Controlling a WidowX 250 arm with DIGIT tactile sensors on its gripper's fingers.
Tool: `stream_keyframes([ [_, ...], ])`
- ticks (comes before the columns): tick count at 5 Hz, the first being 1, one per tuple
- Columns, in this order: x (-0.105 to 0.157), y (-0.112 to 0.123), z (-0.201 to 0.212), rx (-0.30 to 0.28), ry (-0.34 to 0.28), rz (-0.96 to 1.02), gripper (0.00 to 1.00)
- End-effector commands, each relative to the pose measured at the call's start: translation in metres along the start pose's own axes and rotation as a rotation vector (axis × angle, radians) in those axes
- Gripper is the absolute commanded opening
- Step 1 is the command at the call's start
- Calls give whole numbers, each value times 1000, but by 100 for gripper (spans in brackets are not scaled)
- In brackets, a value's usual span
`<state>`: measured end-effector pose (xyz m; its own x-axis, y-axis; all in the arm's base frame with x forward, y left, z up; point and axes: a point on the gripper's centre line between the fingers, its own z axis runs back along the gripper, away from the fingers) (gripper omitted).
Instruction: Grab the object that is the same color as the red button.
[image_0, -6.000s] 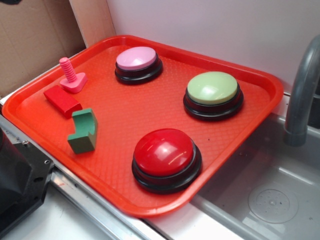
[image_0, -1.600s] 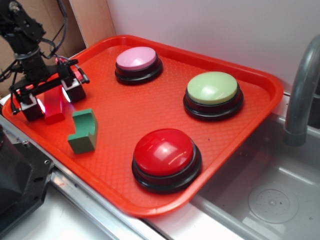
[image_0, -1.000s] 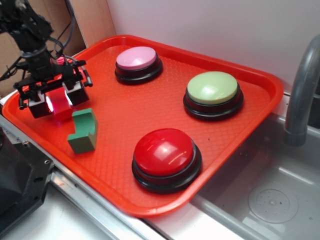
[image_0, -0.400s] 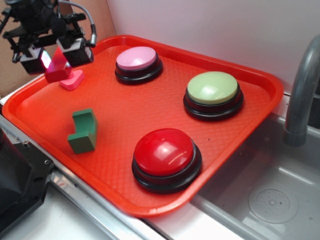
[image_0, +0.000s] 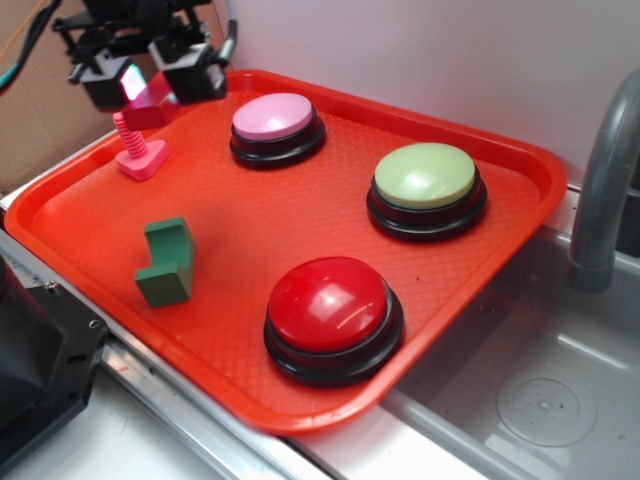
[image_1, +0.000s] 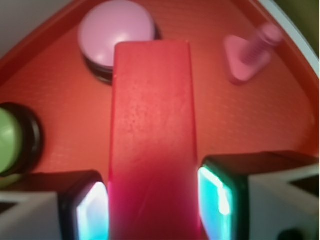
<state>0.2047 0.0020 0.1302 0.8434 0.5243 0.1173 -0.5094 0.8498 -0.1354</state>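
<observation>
At the far left the gripper (image_0: 143, 78) hangs above the orange tray (image_0: 520, 170), jaws clamped on the small red block (image_0: 150, 102), which is lifted clear over the pink bolt piece (image_0: 138, 152). The wrist view shows the pads pressing its two long flat sides near one end, the rest jutting forward. It looks rigid, light and matte (probably wood, though blur hides the grain), so a mid-length hold would tip less. The red button (image_0: 331, 306) sits rightward, untouched.

A toy kitchen setup: plastic sink basin (image_0: 545, 400), grey faucet (image_0: 603, 190), cardboard backdrop (image_0: 60, 110).
</observation>
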Motion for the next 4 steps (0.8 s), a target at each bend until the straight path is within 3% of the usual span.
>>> stream_keyframes([
  [1,7,-2,26,15,-55,-157,0],
  [3,11,2,53,-38,-113,-187,0],
  [4,11,4,45,-16,-122,-180,0],
])
